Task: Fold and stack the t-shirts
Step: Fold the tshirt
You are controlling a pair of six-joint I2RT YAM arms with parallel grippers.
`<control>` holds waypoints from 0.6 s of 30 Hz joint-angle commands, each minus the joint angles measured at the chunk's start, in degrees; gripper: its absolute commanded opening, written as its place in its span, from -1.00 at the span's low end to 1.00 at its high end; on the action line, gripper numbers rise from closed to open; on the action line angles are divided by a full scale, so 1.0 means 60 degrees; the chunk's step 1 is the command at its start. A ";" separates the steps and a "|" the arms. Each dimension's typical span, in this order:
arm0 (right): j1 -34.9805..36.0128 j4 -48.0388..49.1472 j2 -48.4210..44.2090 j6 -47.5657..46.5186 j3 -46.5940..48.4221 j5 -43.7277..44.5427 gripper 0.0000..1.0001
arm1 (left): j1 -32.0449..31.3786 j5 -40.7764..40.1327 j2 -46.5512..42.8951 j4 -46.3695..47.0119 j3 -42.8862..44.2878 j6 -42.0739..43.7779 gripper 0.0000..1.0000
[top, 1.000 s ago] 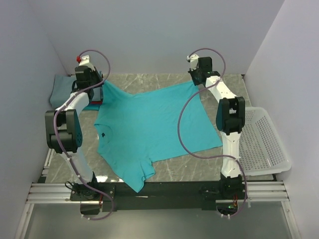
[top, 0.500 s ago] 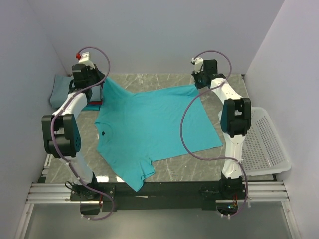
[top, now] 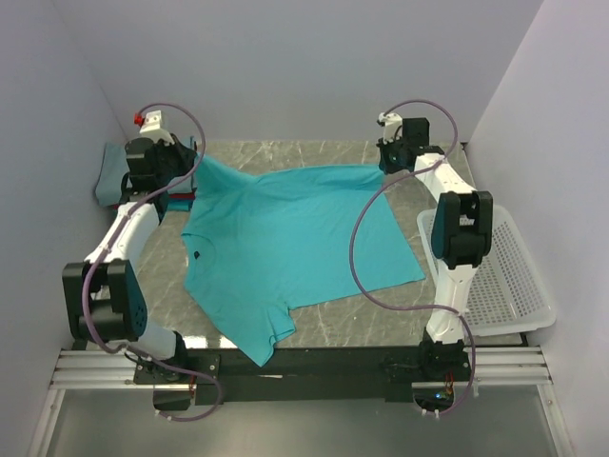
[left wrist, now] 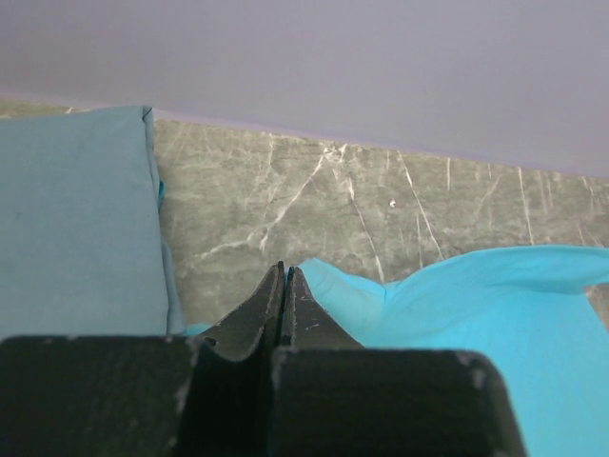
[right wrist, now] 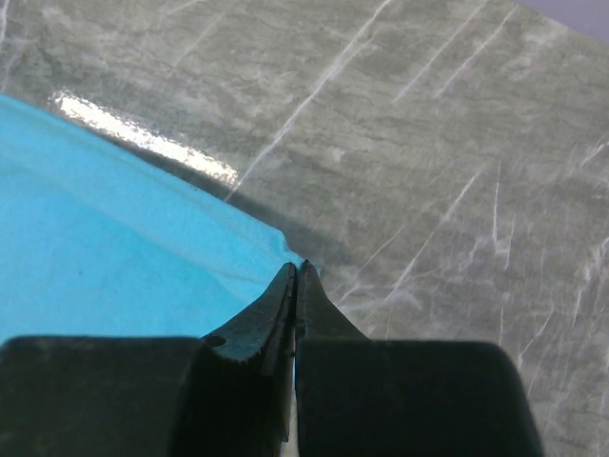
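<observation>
Turquoise t-shirt (left wrist: 476,305), apparently in left end effector (left wrist: 286,273)

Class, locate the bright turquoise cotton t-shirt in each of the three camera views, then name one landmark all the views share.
Top external: the bright turquoise cotton t-shirt is spread across the table's middle.
Left wrist: the t-shirt fills the lower right.
Right wrist: the t-shirt fills the left side.
Shared landmark: the grey marbled tabletop beneath it, visible in every view.

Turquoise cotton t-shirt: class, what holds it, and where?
The turquoise cotton t-shirt is pinched by the left gripper at its far-left corner and by the right gripper at its far-right corner.
</observation>
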 commanded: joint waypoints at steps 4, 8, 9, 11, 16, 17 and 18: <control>-0.0284 0.0329 -0.0499 0.0118 -0.0221 -0.0199 -1.00 | 0.0045 -0.0124 -0.1385 0.0375 -0.0688 -0.0161 -0.99; -0.0387 0.0344 -0.0470 0.0191 -0.0294 -0.0331 -1.00 | 0.0045 -0.0301 -0.1620 0.0038 -0.0864 0.0073 -0.99; -0.0402 0.0373 -0.0498 0.0206 -0.0323 -0.0346 -1.00 | 0.0045 -0.0301 -0.1664 -0.0020 -0.0894 0.0074 -0.99; -0.0445 0.0388 -0.0543 0.0250 -0.0382 -0.0419 -1.00 | 0.0045 -0.0272 -0.1796 -0.0021 -0.1040 0.0045 -0.99; -0.0490 0.0301 -0.0586 0.0206 -0.0543 -0.0711 -1.00 | 0.0031 -0.0358 -0.2089 -0.0152 -0.1362 -0.0029 -0.99; -0.0490 0.0300 -0.0601 0.0192 -0.0572 -0.0741 -1.00 | 0.0031 -0.0504 -0.2133 -0.0182 -0.1435 -0.0029 -0.99; -0.0475 0.0300 -0.0630 0.0191 -0.0616 -0.0785 -1.00 | 0.0031 -0.0549 -0.2192 -0.0197 -0.1479 -0.0029 -0.99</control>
